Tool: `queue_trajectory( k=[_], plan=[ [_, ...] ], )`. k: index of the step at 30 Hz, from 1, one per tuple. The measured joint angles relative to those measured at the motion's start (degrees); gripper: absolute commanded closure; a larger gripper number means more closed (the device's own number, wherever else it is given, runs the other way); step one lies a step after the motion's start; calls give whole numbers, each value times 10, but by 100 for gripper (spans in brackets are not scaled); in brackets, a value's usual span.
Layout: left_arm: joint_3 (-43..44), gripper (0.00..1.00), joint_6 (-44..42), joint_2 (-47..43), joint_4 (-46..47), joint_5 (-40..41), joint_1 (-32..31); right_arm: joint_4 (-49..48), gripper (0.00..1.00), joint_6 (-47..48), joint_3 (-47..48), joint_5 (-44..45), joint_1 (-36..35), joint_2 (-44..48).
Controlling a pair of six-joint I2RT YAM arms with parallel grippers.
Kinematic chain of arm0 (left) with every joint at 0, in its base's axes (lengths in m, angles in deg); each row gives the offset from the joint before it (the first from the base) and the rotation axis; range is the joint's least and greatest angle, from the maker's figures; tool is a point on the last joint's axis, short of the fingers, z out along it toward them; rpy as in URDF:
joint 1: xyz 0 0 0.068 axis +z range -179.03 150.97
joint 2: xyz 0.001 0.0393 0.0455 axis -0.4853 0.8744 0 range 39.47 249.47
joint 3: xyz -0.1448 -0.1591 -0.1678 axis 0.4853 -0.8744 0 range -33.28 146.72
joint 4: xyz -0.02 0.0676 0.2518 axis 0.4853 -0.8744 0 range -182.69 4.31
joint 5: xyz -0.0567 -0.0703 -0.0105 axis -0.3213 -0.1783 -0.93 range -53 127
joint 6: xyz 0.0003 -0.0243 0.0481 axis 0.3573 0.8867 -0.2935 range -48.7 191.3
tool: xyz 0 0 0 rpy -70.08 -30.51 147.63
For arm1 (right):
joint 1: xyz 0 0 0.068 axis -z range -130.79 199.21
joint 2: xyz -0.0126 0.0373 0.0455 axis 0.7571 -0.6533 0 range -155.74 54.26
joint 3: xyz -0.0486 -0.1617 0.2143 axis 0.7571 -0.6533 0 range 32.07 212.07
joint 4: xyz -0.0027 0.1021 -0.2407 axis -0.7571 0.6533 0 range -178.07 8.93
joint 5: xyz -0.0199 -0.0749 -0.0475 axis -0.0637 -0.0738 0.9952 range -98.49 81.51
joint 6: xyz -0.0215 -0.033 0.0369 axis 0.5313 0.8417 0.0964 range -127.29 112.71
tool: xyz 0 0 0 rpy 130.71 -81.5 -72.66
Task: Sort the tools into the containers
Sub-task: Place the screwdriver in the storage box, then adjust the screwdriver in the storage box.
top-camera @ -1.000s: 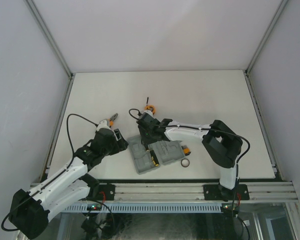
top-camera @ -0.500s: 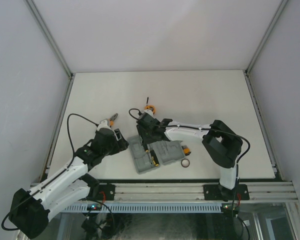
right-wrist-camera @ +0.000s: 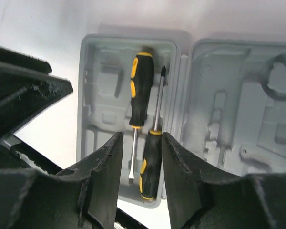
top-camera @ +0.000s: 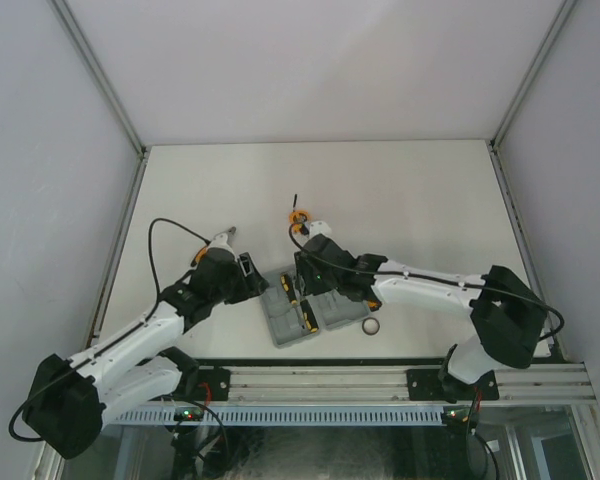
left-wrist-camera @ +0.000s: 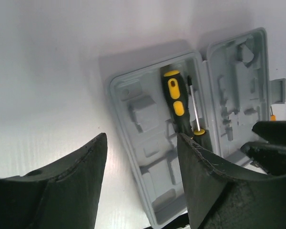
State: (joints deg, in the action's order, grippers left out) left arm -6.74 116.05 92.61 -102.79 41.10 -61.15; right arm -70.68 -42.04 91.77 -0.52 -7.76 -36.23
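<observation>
The grey tool case (top-camera: pixel 335 308) lies open near the front edge. Two black-and-yellow screwdrivers (right-wrist-camera: pixel 142 90) (right-wrist-camera: pixel 151 162) lie side by side in its left half (right-wrist-camera: pixel 100 95), pointing opposite ways. My right gripper (right-wrist-camera: pixel 142 143) (top-camera: pixel 304 284) hovers open over them, its fingers straddling the nearer handle without gripping it. My left gripper (left-wrist-camera: pixel 142 138) (top-camera: pixel 252 270) is open and empty above the case's left edge (left-wrist-camera: pixel 115 102). The pliers (top-camera: pixel 221 238) peek out behind my left arm. The orange tape measure (top-camera: pixel 299 215) sits behind the case, the dark ring (top-camera: pixel 371 326) beside the case's right front corner.
The case's right half (right-wrist-camera: pixel 238 95) shows only bare moulded recesses. My two grippers are close together over the case. The metal frame rail (top-camera: pixel 330 382) runs just in front of the case, and grey walls enclose the white table (top-camera: pixel 380 190).
My right gripper moved right, toward the case's middle, while its elbow swung right. My left gripper moved right, up to the case's left edge.
</observation>
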Motion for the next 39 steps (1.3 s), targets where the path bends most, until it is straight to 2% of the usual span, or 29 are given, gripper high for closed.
queue_trajectory(
  k=[6,12,24,39],
  plan=[
    [28,36,-3,45,29,-11,-19,-78,62,-11,-120,17,-12,75],
    [61,36,-2,109,52,-16,-57,-101,66,-30,-165,23,-14,83],
    [110,40,28,213,59,-13,-96,-114,72,-52,-174,21,-17,87],
    [137,48,43,278,35,8,-103,-117,74,-60,-189,21,-17,94]
  ],
)
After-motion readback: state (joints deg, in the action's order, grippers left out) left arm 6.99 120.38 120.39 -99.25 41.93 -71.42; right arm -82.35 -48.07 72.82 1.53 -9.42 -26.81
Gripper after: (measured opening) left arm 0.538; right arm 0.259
